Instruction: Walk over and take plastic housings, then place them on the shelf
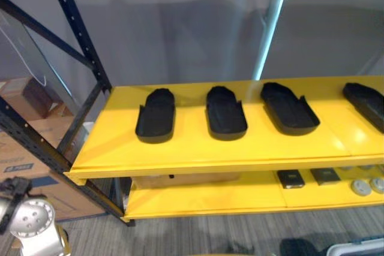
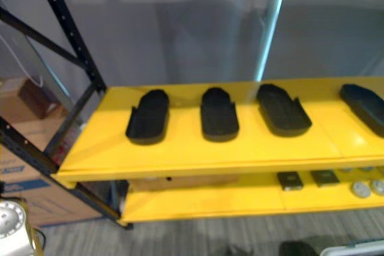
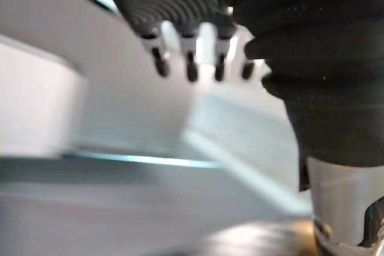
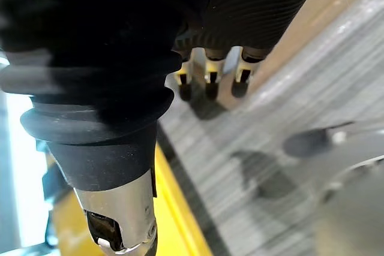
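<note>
**Left hand (image 3: 191, 64) and right hand (image 4: 210, 79) loose, nothing in them**

The fingers of each hand are relaxed and not curled around anything. Four black plastic housings (image 1: 156, 115) lie in a row on the upper yellow shelf (image 1: 198, 157), apart from each other. Small flat parts (image 1: 290, 178) lie on the lower shelf (image 1: 204, 199).

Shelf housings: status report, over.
Left hand open, empty; right hand open, empty. Four plastic housings in a row on yellow shelf, top level. No obstruction seen.
</note>
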You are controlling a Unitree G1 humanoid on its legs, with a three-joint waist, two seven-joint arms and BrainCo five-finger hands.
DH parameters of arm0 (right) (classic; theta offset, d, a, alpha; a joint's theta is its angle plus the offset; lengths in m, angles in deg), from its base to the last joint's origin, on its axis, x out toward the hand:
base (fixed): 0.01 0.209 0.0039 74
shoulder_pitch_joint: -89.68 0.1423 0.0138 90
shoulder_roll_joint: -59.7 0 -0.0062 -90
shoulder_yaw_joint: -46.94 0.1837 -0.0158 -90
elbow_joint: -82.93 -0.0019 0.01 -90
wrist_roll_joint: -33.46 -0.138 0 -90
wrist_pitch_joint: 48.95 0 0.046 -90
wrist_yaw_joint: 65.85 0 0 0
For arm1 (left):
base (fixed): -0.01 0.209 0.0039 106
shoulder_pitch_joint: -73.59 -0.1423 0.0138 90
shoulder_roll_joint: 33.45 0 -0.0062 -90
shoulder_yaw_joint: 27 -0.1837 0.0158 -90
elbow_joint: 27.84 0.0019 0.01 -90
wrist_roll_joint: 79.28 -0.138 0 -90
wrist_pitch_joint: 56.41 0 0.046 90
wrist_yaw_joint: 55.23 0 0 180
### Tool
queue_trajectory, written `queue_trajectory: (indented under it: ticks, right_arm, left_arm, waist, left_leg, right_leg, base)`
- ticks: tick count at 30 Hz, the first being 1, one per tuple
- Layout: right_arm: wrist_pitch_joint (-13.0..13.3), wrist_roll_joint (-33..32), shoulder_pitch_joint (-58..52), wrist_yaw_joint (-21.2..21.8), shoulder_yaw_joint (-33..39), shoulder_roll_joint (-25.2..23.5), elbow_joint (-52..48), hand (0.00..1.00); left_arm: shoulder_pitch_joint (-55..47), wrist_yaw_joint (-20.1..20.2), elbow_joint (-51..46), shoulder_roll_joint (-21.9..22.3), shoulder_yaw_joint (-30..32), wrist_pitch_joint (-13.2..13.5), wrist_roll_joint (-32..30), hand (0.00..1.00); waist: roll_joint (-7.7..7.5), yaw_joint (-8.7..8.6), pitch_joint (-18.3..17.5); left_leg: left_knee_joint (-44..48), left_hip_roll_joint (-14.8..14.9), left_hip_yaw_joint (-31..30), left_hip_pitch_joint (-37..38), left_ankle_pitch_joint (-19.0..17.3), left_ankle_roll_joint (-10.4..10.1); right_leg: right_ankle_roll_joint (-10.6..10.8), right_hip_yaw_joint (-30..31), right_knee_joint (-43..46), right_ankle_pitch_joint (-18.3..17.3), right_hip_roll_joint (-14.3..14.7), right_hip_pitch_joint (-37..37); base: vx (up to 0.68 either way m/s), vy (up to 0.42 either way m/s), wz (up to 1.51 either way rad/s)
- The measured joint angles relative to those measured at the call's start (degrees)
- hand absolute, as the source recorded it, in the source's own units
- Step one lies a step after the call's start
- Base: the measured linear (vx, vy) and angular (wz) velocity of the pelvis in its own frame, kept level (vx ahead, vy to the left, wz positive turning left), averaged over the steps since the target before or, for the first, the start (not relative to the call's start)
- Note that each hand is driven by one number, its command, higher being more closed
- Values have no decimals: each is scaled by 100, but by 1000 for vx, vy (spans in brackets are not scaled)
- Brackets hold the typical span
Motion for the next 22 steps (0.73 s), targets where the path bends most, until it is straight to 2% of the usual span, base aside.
queue_trajectory:
  ticks: [2, 4, 5, 7, 9, 10, 12, 14, 17, 19, 22]
  right_arm:
    - [-210, -41, 67, 169, -3, 1, -3, 0]
    - [-654, -246, 161, 576, 4, 26, 36, 0]
    - [-792, -244, 194, 714, 6, 25, 59, 0]
    - [-1282, -233, 309, 1268, 5, 4, 218, 0]
    - [-1490, -189, 367, 1514, 150, 11, 254, 0]
    - [-1614, -186, 408, 1709, 257, 67, 300, 0]
    - [-1704, -189, 471, 1825, 365, 129, 377, 0]
    - [-1723, -224, 526, 1830, 367, 197, 416, 0]
    - [-1826, -225, 609, 1831, 364, 249, 429, 0]
    - [-1864, -221, 654, 1830, 359, 291, 431, 0]
    - [-1864, -173, 697, 1828, 350, 279, 433, 0]
  left_arm:
    - [-96, 70, 800, 11, -97, -204, 95, 0]
    - [-207, 291, 2161, 6, -502, -487, 249, 0]
    - [-221, 378, 2513, 21, -612, -540, 278, 0]
    - [-317, 887, 3438, 211, -852, -676, 619, 0]
    - [-439, 1400, 4007, 447, -975, -796, 784, 0]
    - [-495, 1741, 4300, 559, -1069, -965, 803, 0]
    - [-561, 2195, 4684, 672, -1154, -1175, 805, 0]
    - [-548, 2736, 5050, 689, -1192, -1592, 885, 0]
    - [-507, 3246, 5352, 664, -1275, -2027, 1064, 0]
    - [-492, 3762, 5670, 646, -1372, -2553, 1302, 0]
    - [-480, 4104, 5954, 639, -1396, -2974, 1611, 0]
  waist:
    - [-51, 2, 17]
    - [-137, -8, 71]
    - [-157, -11, 90]
    - [-272, -18, 160]
    - [-361, -17, 171]
    - [-390, -17, 192]
    - [-379, -19, 205]
    - [-318, -36, 260]
    - [-253, -95, 315]
    - [-237, -113, 360]
    - [-253, -151, 374]
  left_leg:
    - [-1, -5, -23, 1, 0, 0]
    - [-1, -21, -59, 25, 2, 0]
    - [-1, -26, -67, 36, 2, 0]
    - [-3, -36, -47, 115, 2, 0]
    - [-4, -40, -33, 127, 1, 0]
    - [-4, -41, -28, 129, 1, 0]
    - [-8, -40, 10, 185, 1, 0]
    - [-9, -28, 49, 295, -3, -3]
    - [-10, -16, 75, 311, -6, -2]
    - [-10, 1, 218, 368, -26, -8]
    - [-10, 18, 327, 438, -65, -24]
  right_leg:
    - [4, -38, -12, 2, -2, 20]
    - [34, -72, -28, 19, -11, 74]
    - [35, -81, -42, 20, -12, 95]
    - [36, -91, -94, 20, -14, 194]
    - [35, -105, -102, 20, -17, 207]
    - [35, -105, -102, 20, -19, 206]
    - [36, -91, -102, 20, -22, 239]
    - [40, -89, -111, 16, -17, 338]
    - [40, -83, -111, 14, -11, 369]
    - [29, 5, -125, 8, -8, 363]
    - [39, 115, -134, 14, 1, 365]
  base:
    - [33, -8, 9]
    - [46, -9, 9]
    - [36, -9, 6]
    - [0, 0, 0]
    - [0, 0, 0]
    - [3, -6, -4]
    - [-5, -6, -5]
    - [-25, -10, -5]
    - [-72, -12, -5]
    - [-36, 1, -20]
    - [-13, 1, -20]
